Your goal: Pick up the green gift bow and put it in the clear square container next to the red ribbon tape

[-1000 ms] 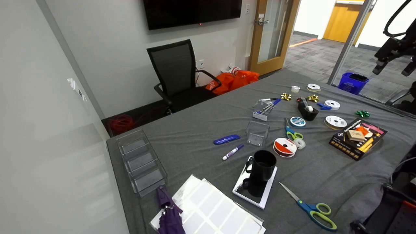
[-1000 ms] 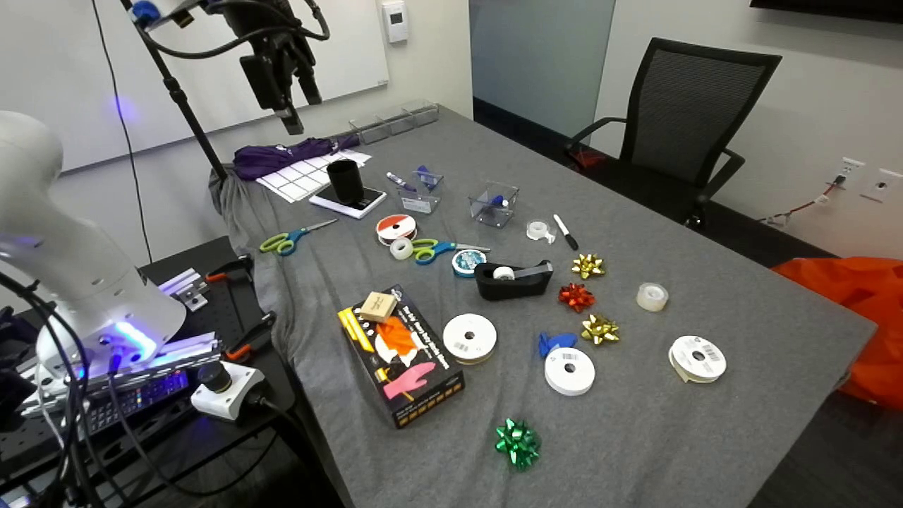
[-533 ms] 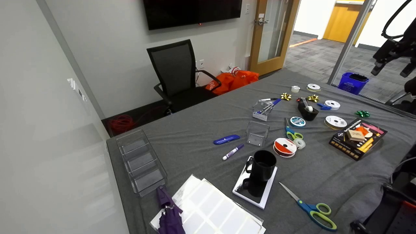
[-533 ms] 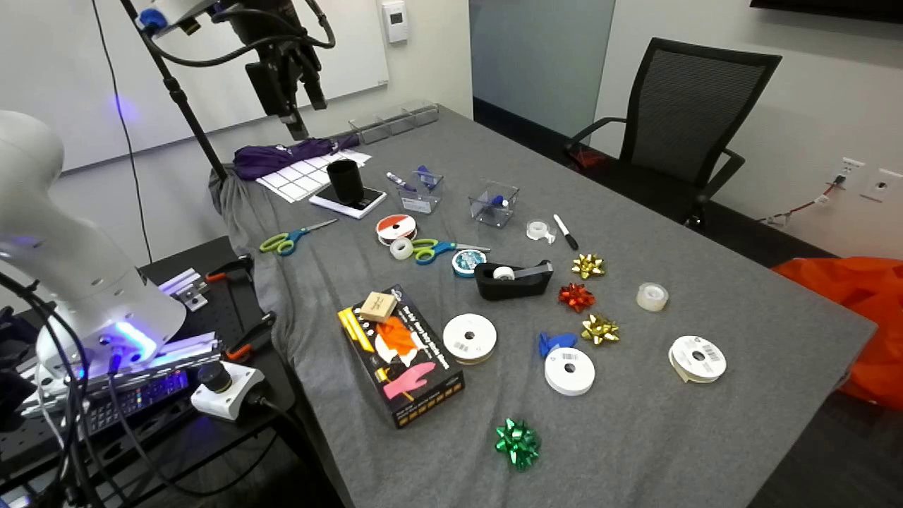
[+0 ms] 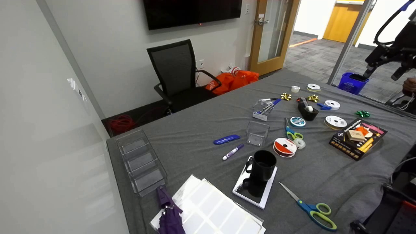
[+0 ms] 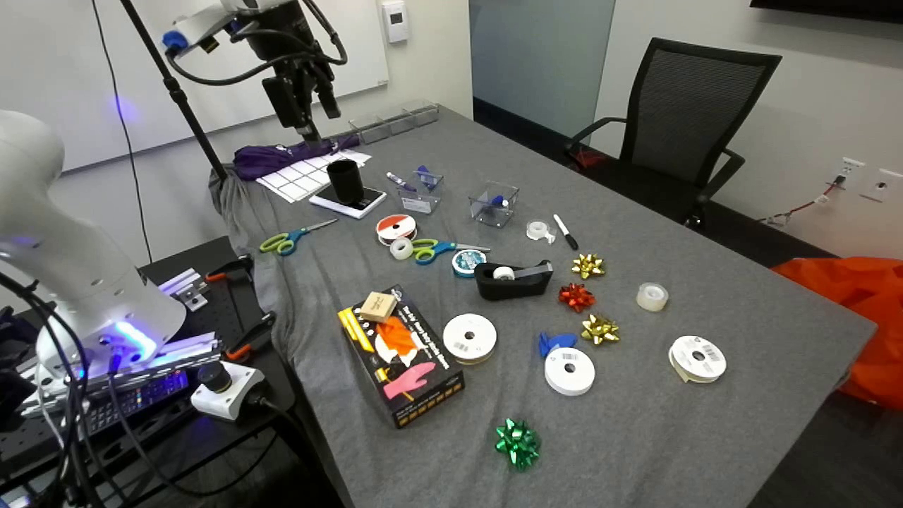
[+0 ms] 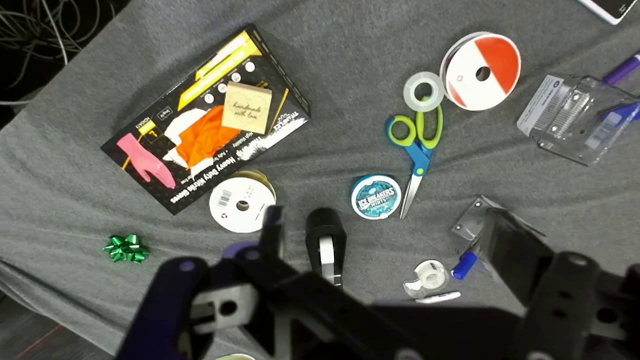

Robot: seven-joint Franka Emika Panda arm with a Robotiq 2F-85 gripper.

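Green gift bow (image 6: 518, 444) sits on the gray cloth-covered surface (image 6: 635, 451), near a black glove box (image 6: 398, 358) and well apart from the clear square container (image 5: 257, 134), itself just beside the red ribbon tape (image 5: 284, 146). In an exterior view, a purple marker (image 5: 233, 152) and a blue case (image 5: 226, 139) plainly lie outside the container; in an exterior view its white label (image 6: 416, 205) shows and the pair stand against its see-through walls. The robot's white base (image 6: 106, 310) appears only in an exterior view; a blue bin (image 5: 351, 85) past the surface, too, is caught only in an exterior view. Above the surface, the end effector (image 6: 321, 125) hangs in midair at a slight slant, pointing down, its fingers (image 7: 272, 232) spread wide; in the wrist view a black tape dispenser (image 7: 322, 220) and a mint tin (image 7: 376, 197) show between them, with the bow off to the left. That same close view carries the words: "Ice Breakers Mints" on the tin, "handmade with love" on a tan block (image 7: 246, 107) lying on the glove box and, upside down, "Heavy Duty Nitrile Gloves" along the box itself. Finer print on the red ribbon tape and the container's label is too small for me to read from here.
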